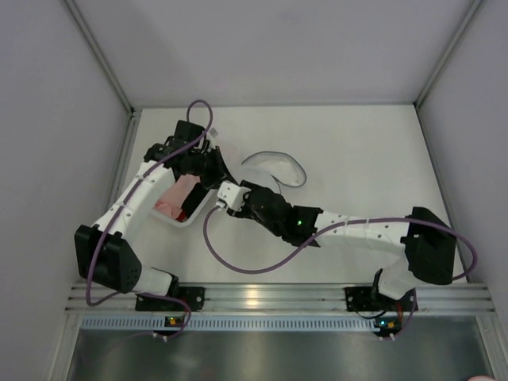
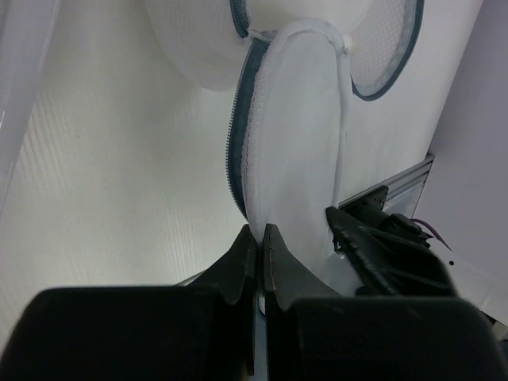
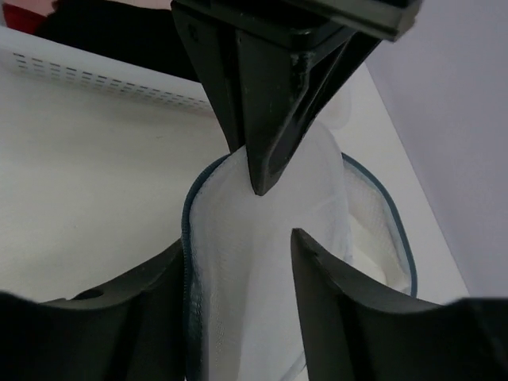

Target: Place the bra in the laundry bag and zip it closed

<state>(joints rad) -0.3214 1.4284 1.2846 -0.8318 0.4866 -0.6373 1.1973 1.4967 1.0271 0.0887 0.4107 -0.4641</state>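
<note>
Just left of centre on the table (image 1: 357, 151), the round mesh laundry bag (image 2: 290, 119) lies open with one half lifted upright. The left end effector (image 2: 258, 236) is clenched on that half's zipper rim. The right end effector (image 3: 238, 242) is released, its fingers on either side of the raised mesh. A white slotted bin (image 3: 103, 75) holding a pink cloth (image 1: 176, 196) crowds in at the left. I cannot make out the bra.

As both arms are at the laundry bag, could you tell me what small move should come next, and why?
Probably close the right gripper on the laundry bag: its open fingers straddle the raised mesh half, which the shut left gripper pinches by the rim just above, so a second hold looks ready.
</note>
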